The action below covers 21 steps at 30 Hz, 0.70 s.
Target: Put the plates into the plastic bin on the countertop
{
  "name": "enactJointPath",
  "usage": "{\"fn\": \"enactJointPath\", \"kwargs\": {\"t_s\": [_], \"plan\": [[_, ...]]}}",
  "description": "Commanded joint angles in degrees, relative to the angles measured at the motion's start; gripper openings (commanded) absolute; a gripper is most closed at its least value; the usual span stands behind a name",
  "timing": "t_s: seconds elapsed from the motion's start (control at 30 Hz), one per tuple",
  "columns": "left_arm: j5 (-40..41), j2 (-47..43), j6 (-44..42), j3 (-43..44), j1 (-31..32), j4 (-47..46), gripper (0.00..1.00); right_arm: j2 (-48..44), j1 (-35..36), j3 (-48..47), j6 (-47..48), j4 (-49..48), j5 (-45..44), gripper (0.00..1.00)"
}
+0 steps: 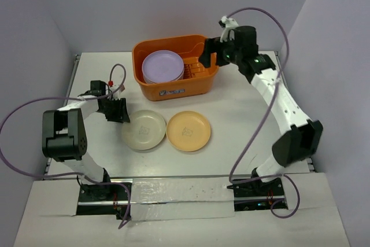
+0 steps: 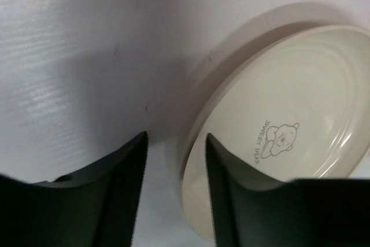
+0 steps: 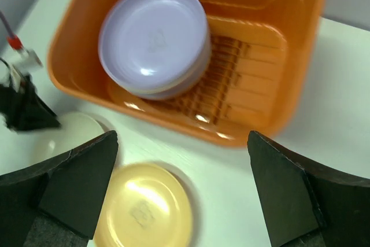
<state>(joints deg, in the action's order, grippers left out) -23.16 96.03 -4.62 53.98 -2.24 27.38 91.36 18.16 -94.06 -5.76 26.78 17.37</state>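
The orange plastic bin (image 1: 199, 85) stands at the back of the white countertop (image 1: 243, 114) and holds a stack of plates with a lavender one on top (image 1: 163, 66) in its left half. A cream plate (image 1: 144, 129) and a yellow-orange plate (image 1: 188, 131) lie side by side in front of it. My left gripper (image 1: 118, 111) is open and low at the cream plate's left rim. In the left wrist view one finger (image 2: 222, 189) is over the cream plate (image 2: 289, 102) and the other is outside it. My right gripper (image 1: 208, 53) is wide open and empty, held above the bin's right half.
The right wrist view shows the bin (image 3: 272, 4), the lavender stack (image 3: 153, 36), the yellow-orange plate (image 3: 144, 206) and the cream plate's edge (image 3: 75, 131). The bin's slotted floor (image 3: 237, 79) is bare on the right. Grey walls close in on three sides.
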Motion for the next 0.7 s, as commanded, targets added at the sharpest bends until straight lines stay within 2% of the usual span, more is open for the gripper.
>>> {"fn": "enactJointPath", "kwargs": {"t_s": [0.0, 0.03, 0.1, 0.2, 0.3, 0.4, 0.53, 0.57, 0.67], "plan": [[-1.8, 2.8, -2.6, 3.3, 0.4, 3.1, 0.4, -6.0, -2.1, 10.7, 10.2, 1.6, 0.4, 1.0], [-2.0, 3.0, -3.0, 3.4, 0.4, 3.3, 0.38, -7.2, -2.3, 12.7, 11.0, 1.8, -0.1, 1.0], [-1.7, 2.1, -3.8, 2.9, 0.4, 3.2, 0.29, -10.4, -2.9, 17.5, 13.2, 1.6, -1.4, 1.0], [1.3, 2.0, -5.4, 2.9, 0.2, 4.1, 0.02, -13.5, -3.3, 25.0, 16.1, 0.8, -2.3, 1.0], [2.1, 1.5, -7.3, 3.5, -2.0, 7.7, 0.0, -14.5, -3.2, 29.1, 17.4, 0.5, -2.2, 1.0], [-0.9, -2.6, -11.5, 4.0, -8.4, 12.7, 0.0, -14.3, -3.3, 31.1, 18.8, 1.2, -1.7, 1.0], [-12.7, -10.6, -24.1, 7.1, -19.1, 24.0, 0.0, -13.9, -3.3, 33.1, 19.2, 1.6, -0.7, 1.0], [-13.5, -11.1, -26.6, 8.1, -19.8, 24.7, 0.0, -13.8, -3.3, 33.2, 19.1, 1.7, -0.7, 1.0], [-18.5, -16.6, -29.7, 13.5, -24.8, 29.4, 0.0, -13.2, -3.3, 34.0, 16.2, 2.2, -0.9, 1.0]]}}
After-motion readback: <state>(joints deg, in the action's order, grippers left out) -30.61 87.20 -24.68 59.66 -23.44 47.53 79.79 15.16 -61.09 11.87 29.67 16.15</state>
